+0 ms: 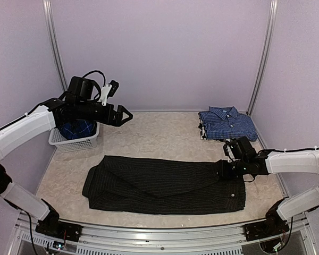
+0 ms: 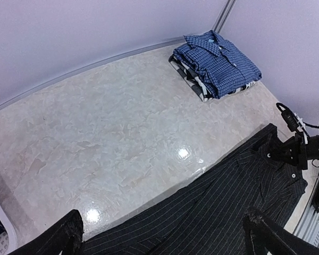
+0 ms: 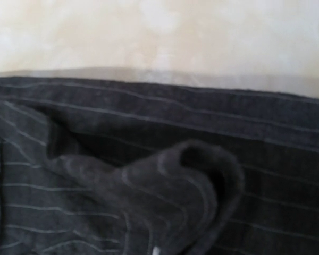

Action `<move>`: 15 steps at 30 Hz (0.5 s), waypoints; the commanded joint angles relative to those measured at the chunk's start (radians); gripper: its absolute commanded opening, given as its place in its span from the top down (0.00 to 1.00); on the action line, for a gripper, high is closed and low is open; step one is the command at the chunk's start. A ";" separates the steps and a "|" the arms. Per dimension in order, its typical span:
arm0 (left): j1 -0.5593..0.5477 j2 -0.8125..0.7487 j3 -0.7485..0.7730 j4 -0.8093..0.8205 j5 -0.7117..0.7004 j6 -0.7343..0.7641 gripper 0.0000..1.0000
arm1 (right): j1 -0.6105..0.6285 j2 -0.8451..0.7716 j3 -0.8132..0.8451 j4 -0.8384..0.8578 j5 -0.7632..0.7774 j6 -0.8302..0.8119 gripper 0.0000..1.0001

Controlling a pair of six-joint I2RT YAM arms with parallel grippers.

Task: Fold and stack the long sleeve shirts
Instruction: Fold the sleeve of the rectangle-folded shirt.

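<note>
On the near half of the marbled table (image 1: 165, 137), the black pinstriped shirt (image 1: 165, 185) lies flat as a long band running left to right, folded lengthwise, with its left end bunched and rounded.

Your right gripper (image 1: 224, 169) sits low at the far right edge of this shirt. Its jaws are closed, and the right wrist view shows a raised pinch of pinstriped cloth drawn up towards the camera. The fingers themselves do not appear in that view.

Your left gripper (image 1: 128, 115) hangs well above the table at the far left, just beside the basket, jaws spread wide and holding nothing. Its wrist camera looks down over bare table towards the far right corner.

In that corner, the blue-and-white checked shirt (image 1: 227, 123) lies folded, collar uppermost, on top of a second folded garment (image 2: 190, 81) that shows dark and pale stripes at its edge. The two lie well apart from the black shirt.

The white lattice basket (image 1: 74, 142) stands at the far left and holds crumpled dark blue plaid cloth (image 1: 77, 128), part hidden by the left arm
</note>
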 commanded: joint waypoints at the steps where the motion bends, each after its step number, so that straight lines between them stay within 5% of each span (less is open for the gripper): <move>1: 0.007 0.016 0.003 -0.027 -0.054 -0.016 0.01 | -0.024 0.029 0.002 -0.016 0.028 -0.008 0.95; 7: 0.005 0.011 -0.071 -0.037 -0.124 -0.061 0.01 | -0.026 0.039 0.030 -0.068 0.067 -0.020 0.67; 15: -0.098 -0.027 -0.288 0.068 -0.054 -0.110 0.01 | -0.025 -0.066 0.076 -0.105 0.079 -0.048 0.47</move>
